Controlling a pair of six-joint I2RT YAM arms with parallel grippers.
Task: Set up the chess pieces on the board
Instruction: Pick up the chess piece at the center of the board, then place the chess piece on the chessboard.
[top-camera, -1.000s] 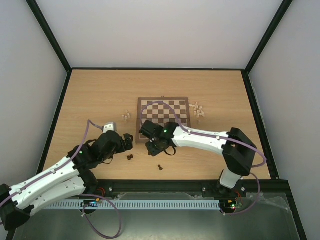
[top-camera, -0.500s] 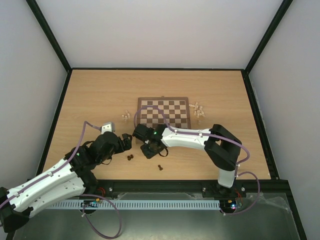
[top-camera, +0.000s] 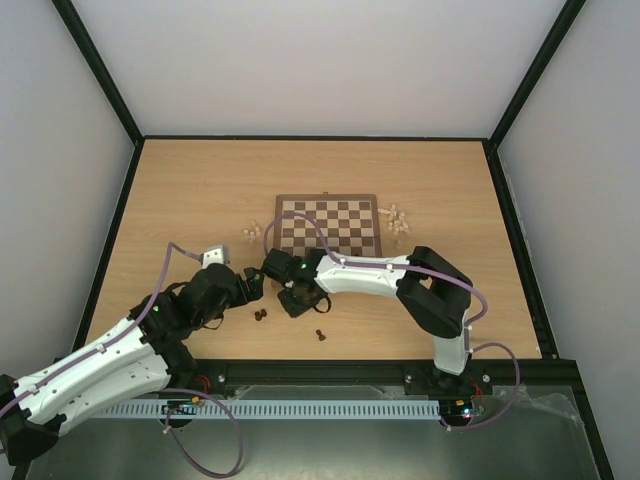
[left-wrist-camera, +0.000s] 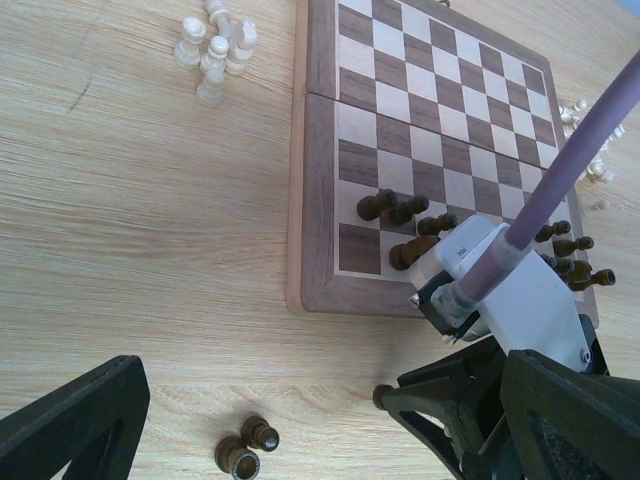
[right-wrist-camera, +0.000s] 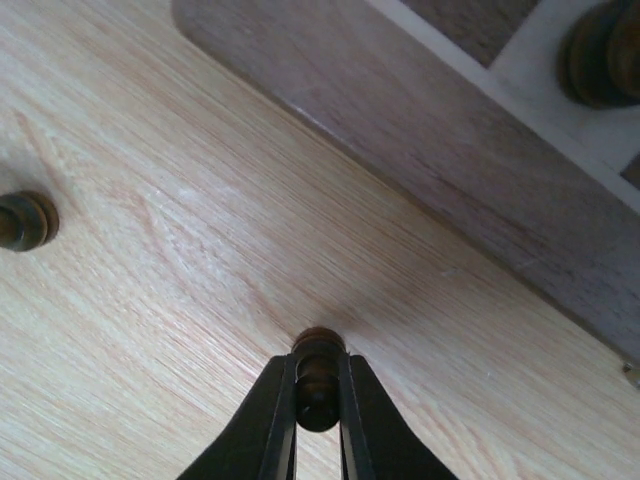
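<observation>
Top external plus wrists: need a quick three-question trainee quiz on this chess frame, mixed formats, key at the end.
1. True or false: the right gripper is shut on a dark piece that is off the board.
2. The left gripper is: A) open; B) shut on a pale piece; C) shut on the board's frame.
3. Fill in: the chessmen standing on the board are ___ in colour.
Key: 1 true; 2 A; 3 dark.
</observation>
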